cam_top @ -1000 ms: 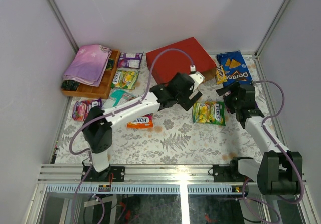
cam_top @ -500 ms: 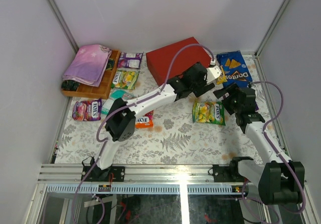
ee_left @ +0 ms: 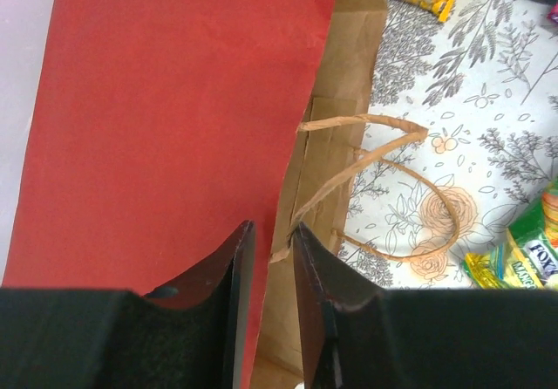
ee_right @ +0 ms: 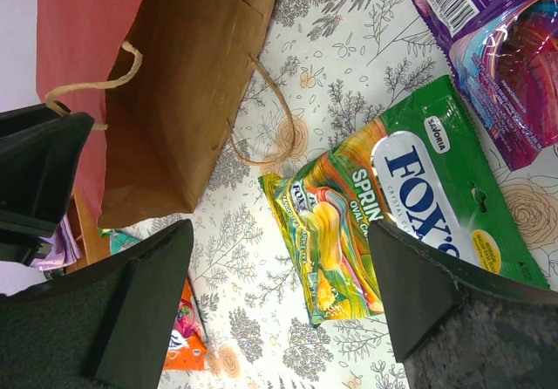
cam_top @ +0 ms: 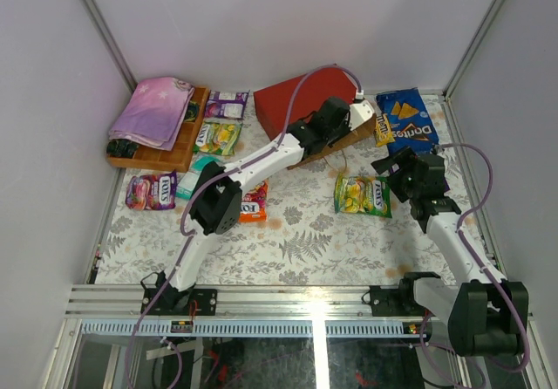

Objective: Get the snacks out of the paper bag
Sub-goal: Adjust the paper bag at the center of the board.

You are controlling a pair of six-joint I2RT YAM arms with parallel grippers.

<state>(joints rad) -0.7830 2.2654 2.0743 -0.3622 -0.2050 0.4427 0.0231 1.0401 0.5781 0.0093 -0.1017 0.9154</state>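
The red paper bag (cam_top: 301,101) lies at the back centre, its brown inside showing at the mouth. My left gripper (cam_top: 353,115) is at that mouth. In the left wrist view the left gripper (ee_left: 272,241) is shut on the bag's (ee_left: 174,101) upper rim, next to the cord handles (ee_left: 384,158). My right gripper (cam_top: 391,162) stands open above a green Fox's packet (cam_top: 362,194) and holds nothing; the right wrist view shows that packet (ee_right: 392,197) between the right gripper's (ee_right: 281,232) jaws, well below them. A blue Doritos bag (cam_top: 408,120) and an orange packet (cam_top: 253,208) lie on the table.
At the back left a wooden tray (cam_top: 179,155) holds a pink-purple cloth (cam_top: 157,110). Purple-white (cam_top: 227,104), yellow-green (cam_top: 218,136), teal (cam_top: 193,175) and pink (cam_top: 150,190) packets lie beside it. A small yellow packet (cam_top: 382,132) lies by the bag's mouth. Walls enclose three sides.
My left arm reached from the table's middle to the bag's mouth and its jaws closed on the rim; the mouth now gapes, showing brown. The right arm barely moved.
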